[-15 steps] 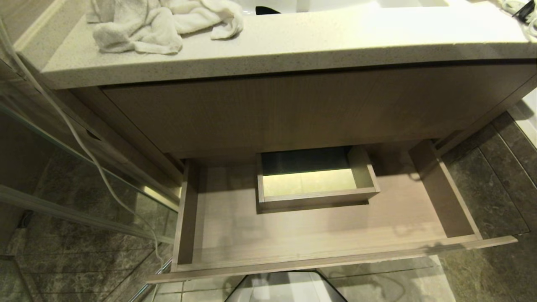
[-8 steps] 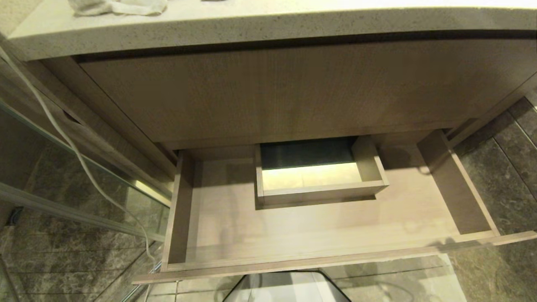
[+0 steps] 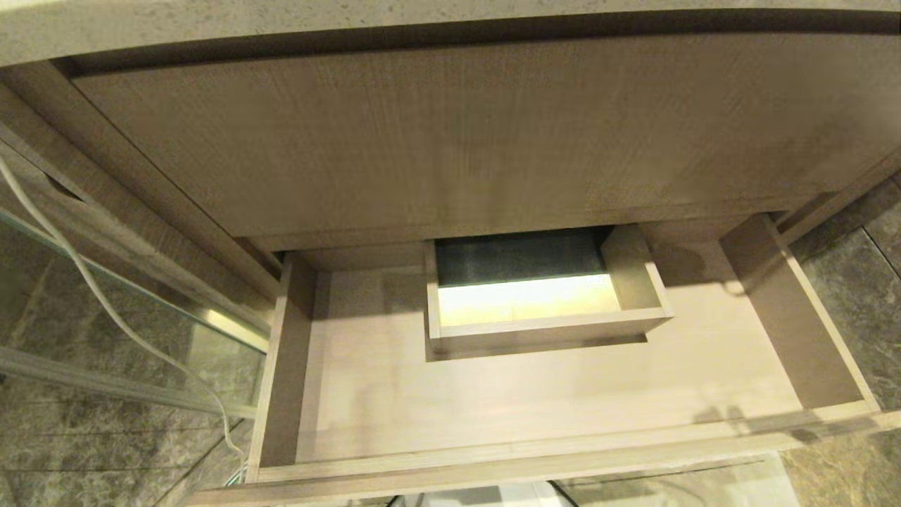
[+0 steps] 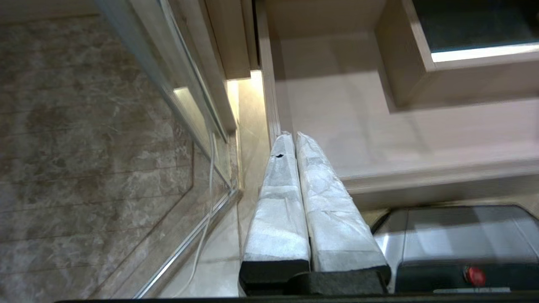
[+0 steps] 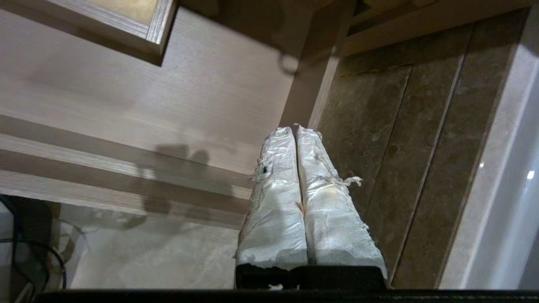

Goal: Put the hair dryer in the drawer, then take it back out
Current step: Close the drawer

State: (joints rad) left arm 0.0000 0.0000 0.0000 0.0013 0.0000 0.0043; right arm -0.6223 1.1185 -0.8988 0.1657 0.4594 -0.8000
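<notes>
- White cord trails down the glass panel at left.
- Left gripper hangs over the drawer's left front corner, jaws pressed together, empty.
- Drawer stands pulled out, its boxed cut-out mid-floor; no hair dryer shows.
- Right gripper hangs by the drawer's right front corner, over the floor tiles, jaws together, empty.

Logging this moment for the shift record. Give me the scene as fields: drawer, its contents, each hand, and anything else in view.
drawer: wide shallow light-brown wood-grain drawer, pulled open
contents: nothing lies on its floor; boxed rectangular cut-out toward the back
hair dryer: not in view
left hand: shut, empty, near the drawer's left front corner
right hand: shut, empty, near the drawer's right side wall
other: thin white cord hanging at left
</notes>
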